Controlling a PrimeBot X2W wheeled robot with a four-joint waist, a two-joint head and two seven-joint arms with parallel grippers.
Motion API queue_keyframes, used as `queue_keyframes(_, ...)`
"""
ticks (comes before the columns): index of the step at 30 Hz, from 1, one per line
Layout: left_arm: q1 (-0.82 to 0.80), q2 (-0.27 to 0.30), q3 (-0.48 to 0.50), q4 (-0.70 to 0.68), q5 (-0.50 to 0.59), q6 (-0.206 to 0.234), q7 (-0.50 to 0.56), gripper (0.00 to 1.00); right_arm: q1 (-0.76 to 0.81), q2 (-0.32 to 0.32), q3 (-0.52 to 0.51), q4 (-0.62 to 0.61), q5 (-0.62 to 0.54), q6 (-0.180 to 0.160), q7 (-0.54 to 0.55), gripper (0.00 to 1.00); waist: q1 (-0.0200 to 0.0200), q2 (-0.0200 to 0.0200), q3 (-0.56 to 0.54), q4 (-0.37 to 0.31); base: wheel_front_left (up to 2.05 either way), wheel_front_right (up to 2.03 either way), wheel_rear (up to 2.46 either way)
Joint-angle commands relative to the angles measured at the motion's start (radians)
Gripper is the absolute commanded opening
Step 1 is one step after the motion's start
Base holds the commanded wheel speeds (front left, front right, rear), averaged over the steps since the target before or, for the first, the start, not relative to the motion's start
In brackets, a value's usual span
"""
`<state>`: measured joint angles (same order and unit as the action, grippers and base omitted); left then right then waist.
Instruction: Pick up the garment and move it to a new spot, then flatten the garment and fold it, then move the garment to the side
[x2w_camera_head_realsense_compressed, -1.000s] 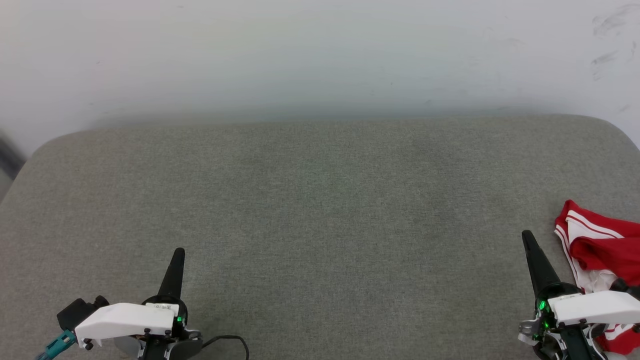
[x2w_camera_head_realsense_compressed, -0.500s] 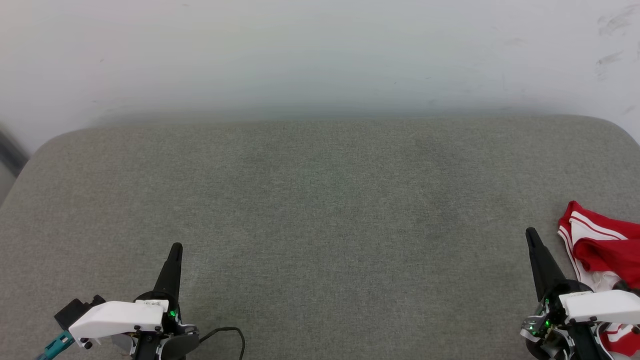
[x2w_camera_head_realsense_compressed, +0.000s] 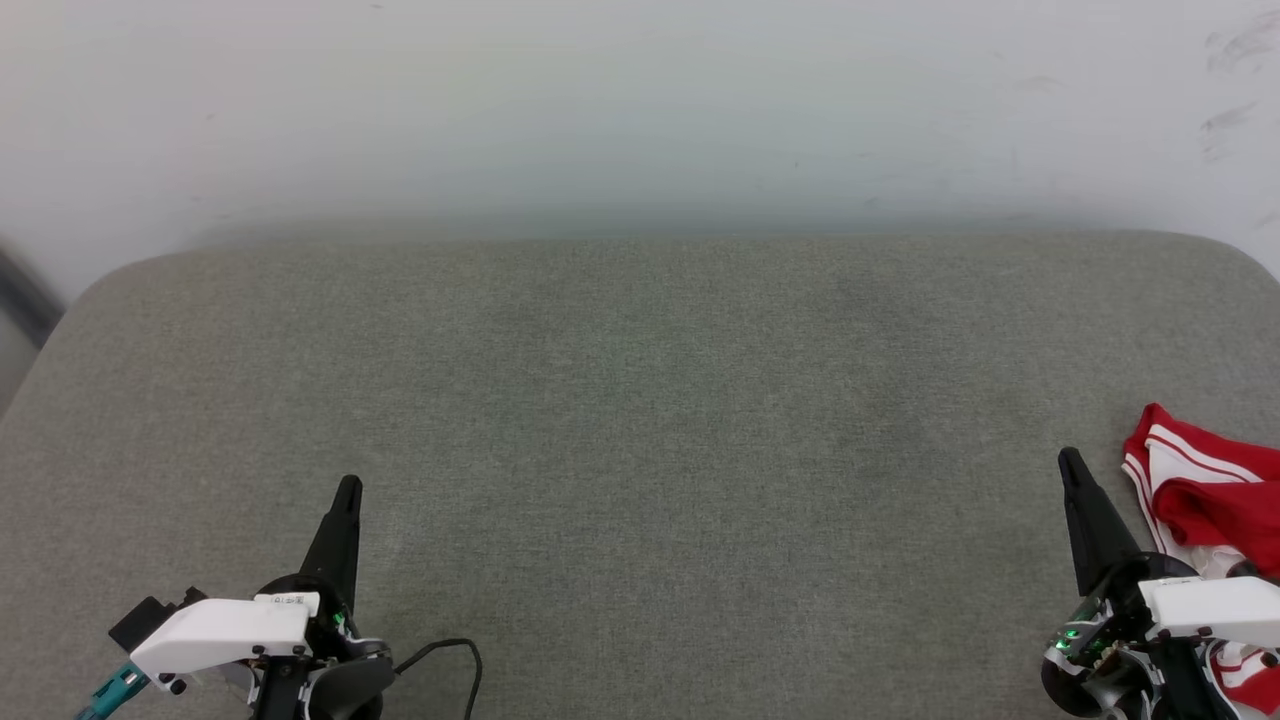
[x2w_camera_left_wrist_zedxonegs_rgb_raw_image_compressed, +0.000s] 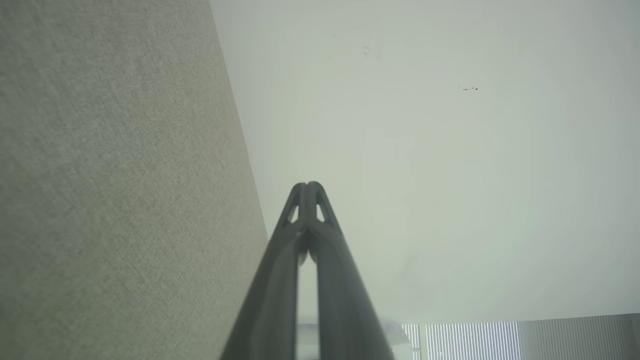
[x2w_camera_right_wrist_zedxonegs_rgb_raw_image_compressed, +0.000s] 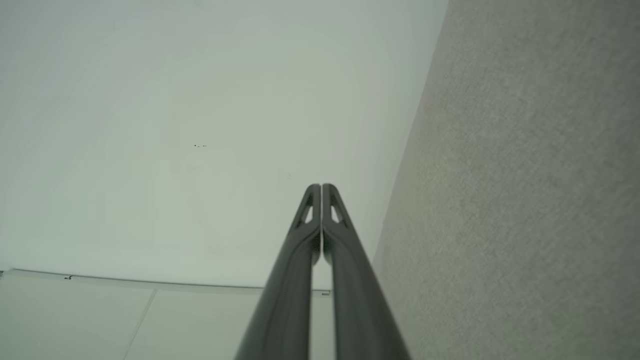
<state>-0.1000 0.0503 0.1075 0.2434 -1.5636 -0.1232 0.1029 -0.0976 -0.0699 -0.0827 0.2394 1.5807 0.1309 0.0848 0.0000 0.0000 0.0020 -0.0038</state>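
Observation:
The garment (x2w_camera_head_realsense_compressed: 1210, 495), bright red with white panels and thin stripes, lies crumpled at the right edge of the head view on the grey cushion (x2w_camera_head_realsense_compressed: 640, 420). Part of it runs out of frame and under my right wrist. My right gripper (x2w_camera_head_realsense_compressed: 1070, 465) sits just left of it, shut and empty, fingers pointing away from me. My left gripper (x2w_camera_head_realsense_compressed: 348, 490) rests low at the lower left, also shut on nothing. In the wrist views both finger pairs meet at their tips: left gripper (x2w_camera_left_wrist_zedxonegs_rgb_raw_image_compressed: 307, 186), right gripper (x2w_camera_right_wrist_zedxonegs_rgb_raw_image_compressed: 320, 187).
The grey fabric cushion (x2w_camera_left_wrist_zedxonegs_rgb_raw_image_compressed: 100, 175) spreads wide between the arms, with a white wall (x2w_camera_head_realsense_compressed: 640, 110) behind its far edge. A black cable (x2w_camera_head_realsense_compressed: 450, 665) loops beside my left wrist. Cushion fabric (x2w_camera_right_wrist_zedxonegs_rgb_raw_image_compressed: 525, 200) runs along the right gripper's side.
The head view has shifted slightly, so the garment and right gripper sit a bit further right and the left gripper a bit higher in the picture. Both grippers stay shut.

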Motion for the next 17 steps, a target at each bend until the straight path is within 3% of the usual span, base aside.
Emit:
queue_keyframes(1, -0.01, 0.0, 0.005, 0.001, -0.016, -0.007, 0.006, 0.0, -0.011, 0.002, -0.004, 0.002, 0.018, 0.0, 0.004, 0.0, 0.0, 0.0, 0.0, 0.001, 0.0, 0.0, 0.0)
queue_keyframes(17, -0.013, 0.0, 0.009, 0.003, -0.049, -0.011, 0.015, 0.0, -0.015, 0.006, -0.013, 0.005, 0.049, 0.0, 0.015, 0.0, 0.0, 0.0, 0.001, 0.004, 0.0, 0.0, 0.0)
